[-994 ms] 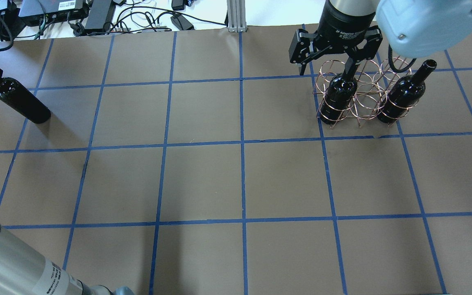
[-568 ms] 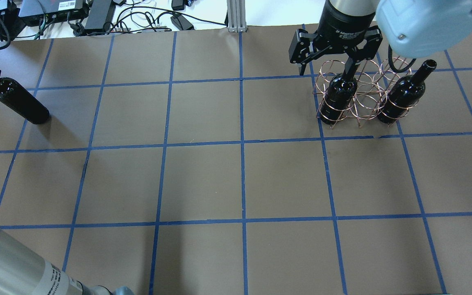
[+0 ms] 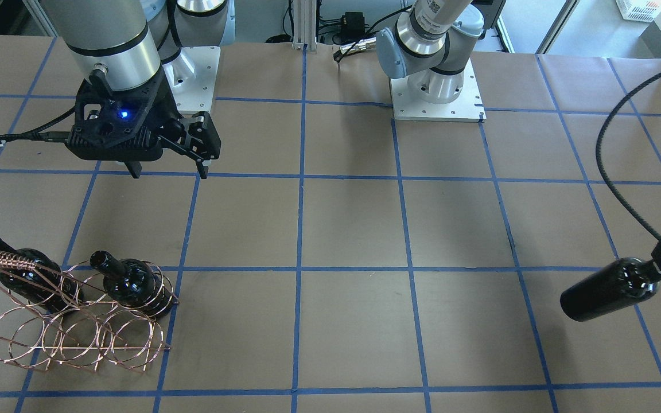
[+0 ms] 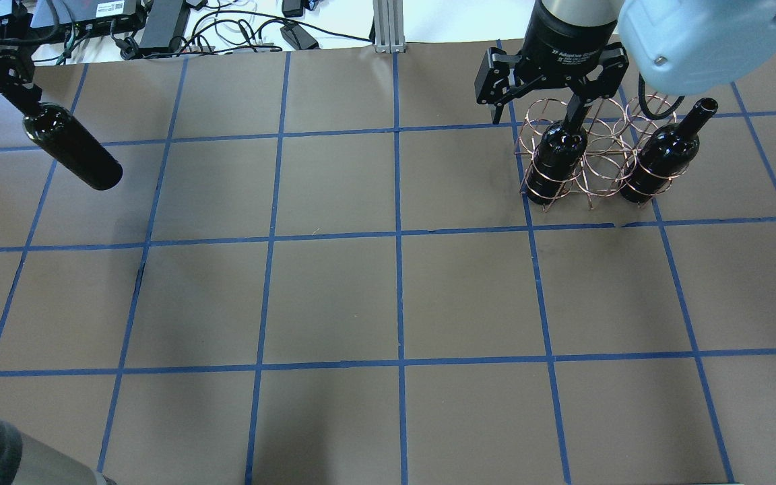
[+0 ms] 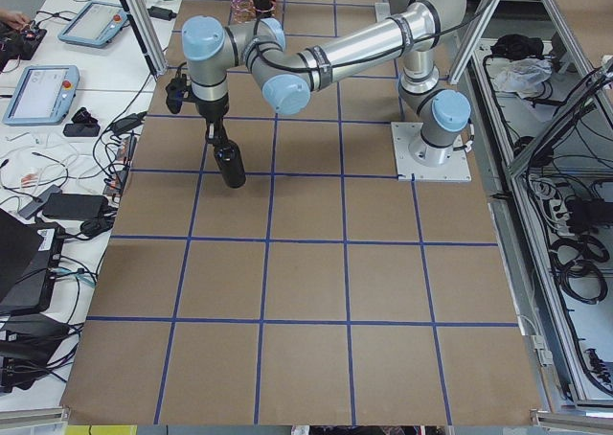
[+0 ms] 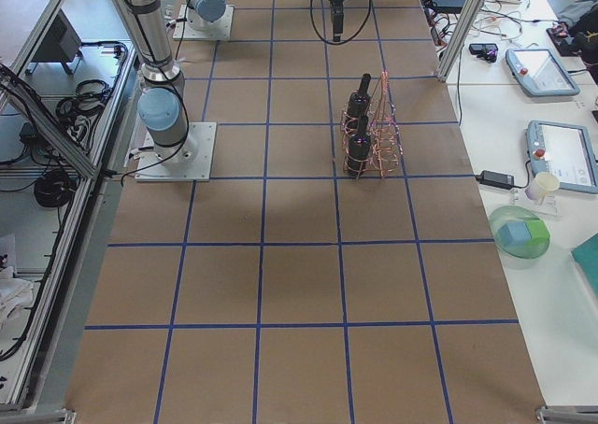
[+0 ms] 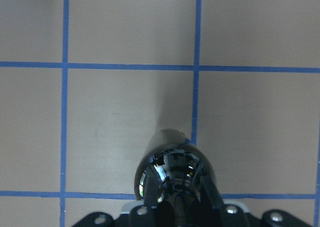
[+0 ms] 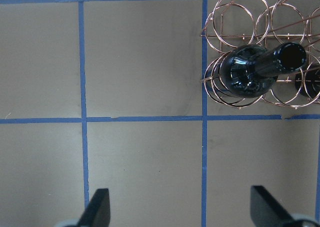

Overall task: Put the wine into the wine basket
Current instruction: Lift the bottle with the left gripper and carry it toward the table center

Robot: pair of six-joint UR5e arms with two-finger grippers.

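Obs.: the left hand (image 4: 24, 94) is clamped on the neck of the third bottle (image 4: 75, 151) at the robot's far left. The bottle hangs neck up and base down, close to upright in the left-side view, and its base appears to be off the tabletop (image 4: 395, 296). The wire basket (image 4: 602, 158) stands at the opposite end, well apart from this bottle and toward the robot's right, so the carry runs sideways across nearly the whole tabletop. Two bottles are seated upright in it, one at the left end (image 4: 560, 158) and one at the right end (image 4: 661, 162) of the row nearer the robot. The ring between them looks free, as do the rings of the row behind. The right hand (image 3: 168, 172) is spread wide and empty, and hovers high over bare table, to the left of the basket and nearer the robot. It is the nearer hand to the basket, but the load is with the left. Judgement: the bottle's long axis already suits a straight drop into a ring. The risk is the right hand crowding the approach.
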